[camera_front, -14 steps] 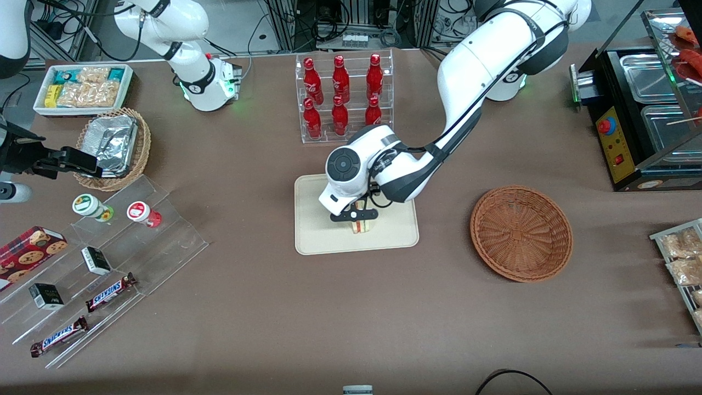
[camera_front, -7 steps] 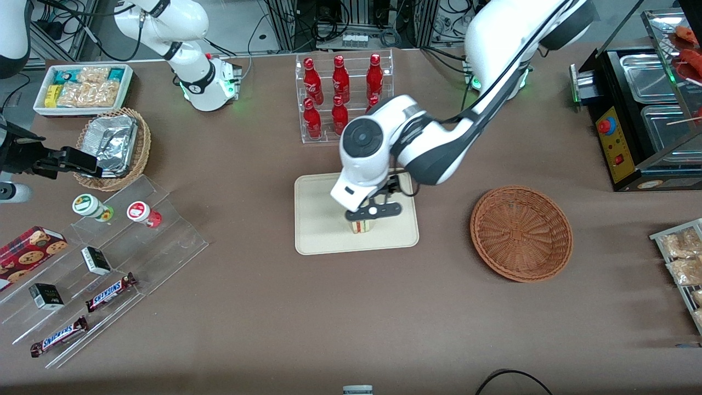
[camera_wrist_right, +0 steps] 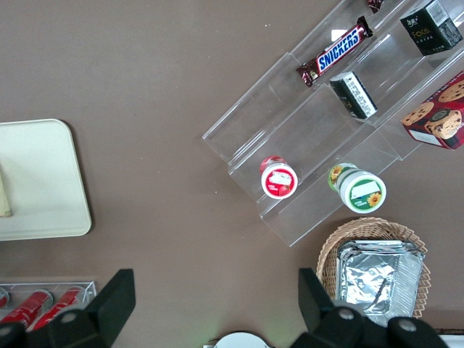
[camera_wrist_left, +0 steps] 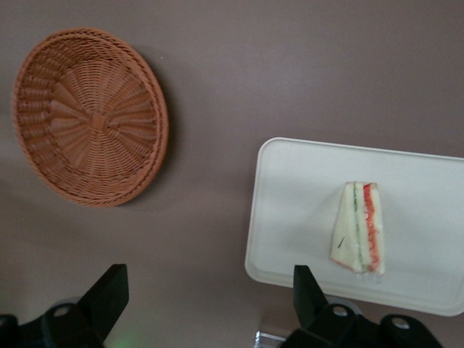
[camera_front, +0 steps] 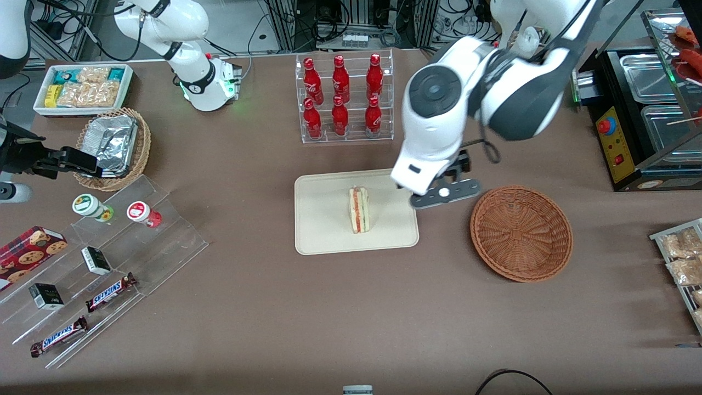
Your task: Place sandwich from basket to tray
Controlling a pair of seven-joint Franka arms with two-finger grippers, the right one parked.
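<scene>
The sandwich (camera_front: 359, 209) is lying on the tray (camera_front: 321, 236), on its side, with its red and green stripes showing. It is sitting just beside my claw (camera_front: 445, 193), toward the parked arm's end of the table, and lower down than my claw. Nothing is touching it.

My claw is hanging up in the air between the tray and the basket (camera_front: 521, 233). Its two fingers are spread apart, and I am holding nothing. In my wrist camera I am seeing both dark fingertips (camera_wrist_left: 109, 290) with a wide gap between them.

The basket is sitting just beside my claw, toward the working arm's end, and it has nothing in it.

I think my job is about done. To finish well, I am thinking I should lift away slowly and keep high, so I am not bumping the sandwich or the tray.
</scene>
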